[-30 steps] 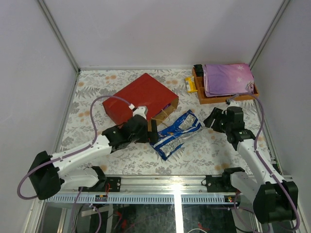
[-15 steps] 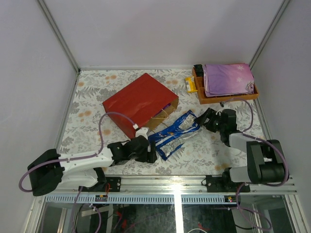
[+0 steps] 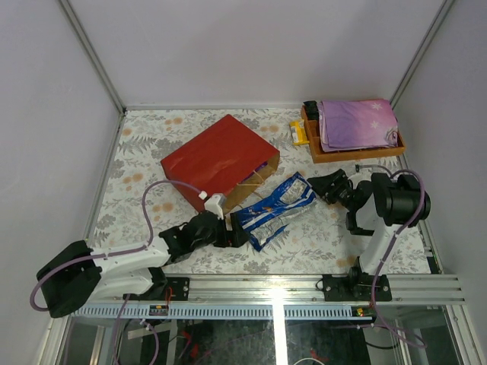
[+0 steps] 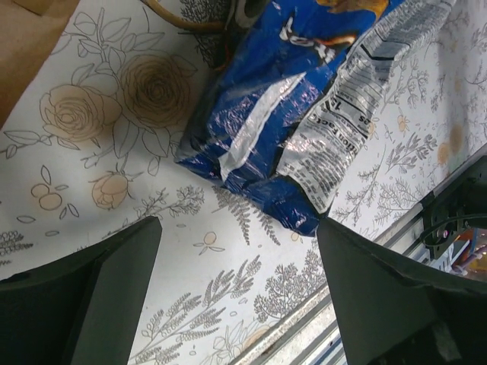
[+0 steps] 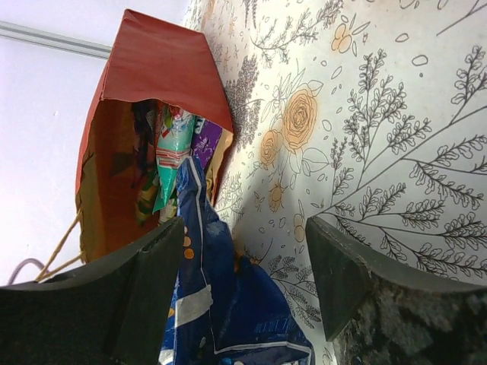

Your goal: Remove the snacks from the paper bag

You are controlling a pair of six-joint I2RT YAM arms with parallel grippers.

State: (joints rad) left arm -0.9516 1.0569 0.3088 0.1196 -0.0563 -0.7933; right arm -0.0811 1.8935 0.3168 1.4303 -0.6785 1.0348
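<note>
The red paper bag (image 3: 217,154) lies on its side, its mouth facing the near right. One blue-and-white snack pack lies on the table just outside the mouth. My left gripper (image 3: 237,233) stands open at its near-left end; in its wrist view the left gripper (image 4: 240,251) has bare table between its fingers, and the blue pack (image 4: 289,129) ends just ahead of them. My right gripper (image 3: 323,185) is open at the pack's right. In the right wrist view the bag (image 5: 156,72) shows teal (image 5: 173,148) and purple (image 5: 205,143) snacks inside, and the right gripper (image 5: 243,247) faces the blue pack (image 5: 221,304).
An orange-brown wooden tray (image 3: 355,153) at the back right holds a folded purple cloth (image 3: 358,123), with a small yellow item (image 3: 298,133) beside it. The table's metal front rail (image 4: 426,228) runs close in front of my left gripper. White walls enclose the table.
My left gripper has drawn back from the bag's mouth toward the near edge. The right arm has folded down and its gripper has come left to the pack.
</note>
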